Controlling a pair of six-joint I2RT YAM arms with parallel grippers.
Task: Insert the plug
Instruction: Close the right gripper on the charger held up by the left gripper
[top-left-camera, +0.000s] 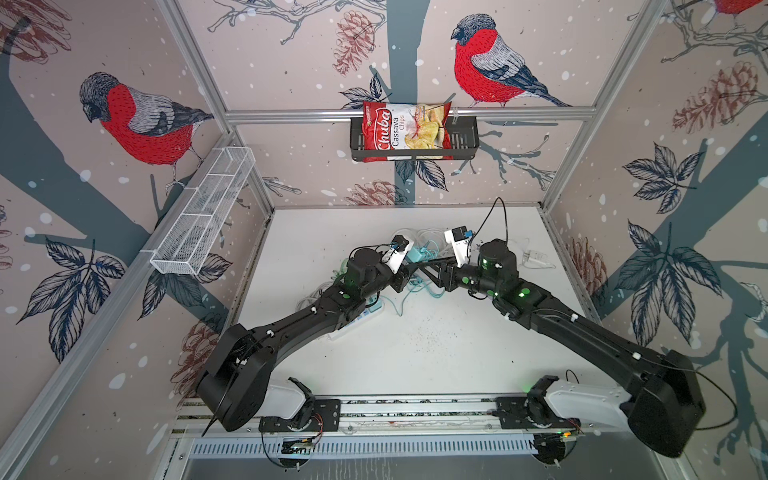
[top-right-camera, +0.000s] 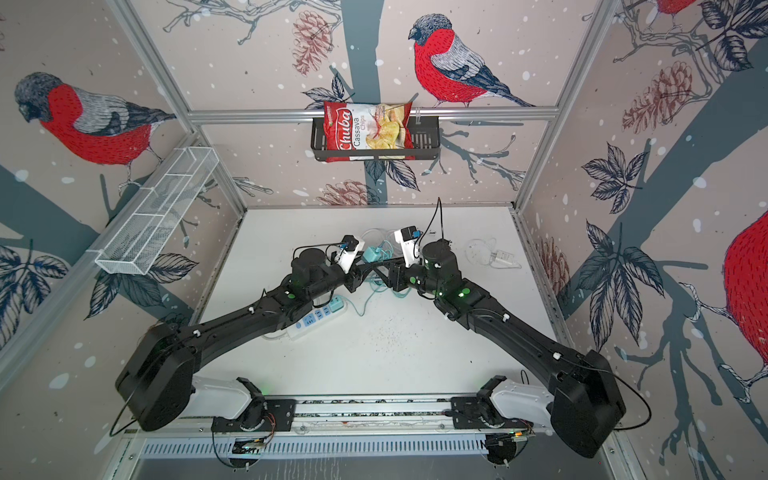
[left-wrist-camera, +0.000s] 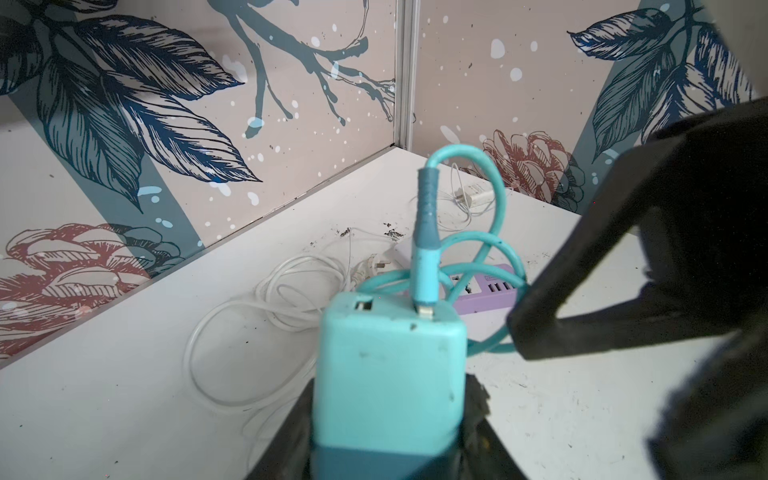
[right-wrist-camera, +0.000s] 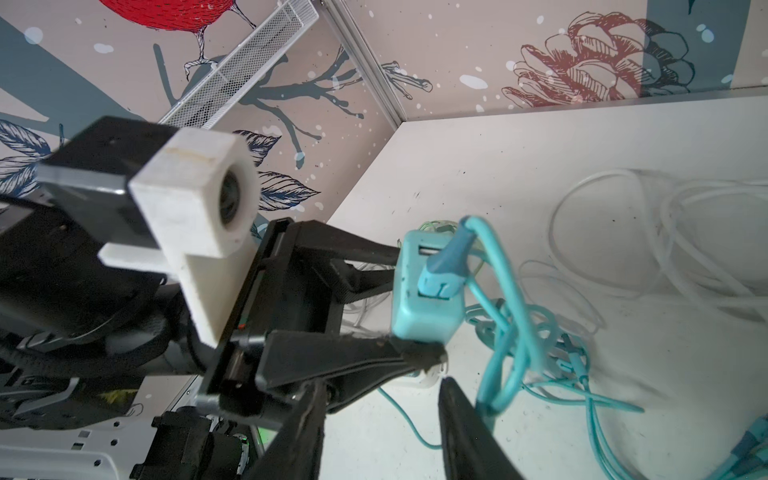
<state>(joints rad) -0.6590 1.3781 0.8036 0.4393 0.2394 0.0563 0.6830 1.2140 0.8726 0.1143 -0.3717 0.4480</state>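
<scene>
The plug (left-wrist-camera: 386, 365) is a teal charger block with a teal cable (left-wrist-camera: 424, 216) stuck in its face. My left gripper (left-wrist-camera: 386, 407) is shut on its sides and holds it above the table; its prongs are hidden. In both top views it hangs mid-table (top-left-camera: 415, 254) (top-right-camera: 371, 253). My right gripper (right-wrist-camera: 380, 380) sits just below and beside the plug (right-wrist-camera: 424, 299), jaws apart, with only table and another teal cable showing between them. The cable (right-wrist-camera: 498, 291) runs past the outside of one finger. A white power strip (top-right-camera: 320, 316) with blue sockets lies under the left arm.
A purple power strip (left-wrist-camera: 490, 291) lies behind the plug among teal cable loops (right-wrist-camera: 552, 353). White cords (left-wrist-camera: 266, 316) and a small white charger (top-left-camera: 536, 257) lie toward the back and right. A wire basket (top-left-camera: 203, 216) hangs on the left wall, a chips bag (top-left-camera: 407, 133) on the back wall.
</scene>
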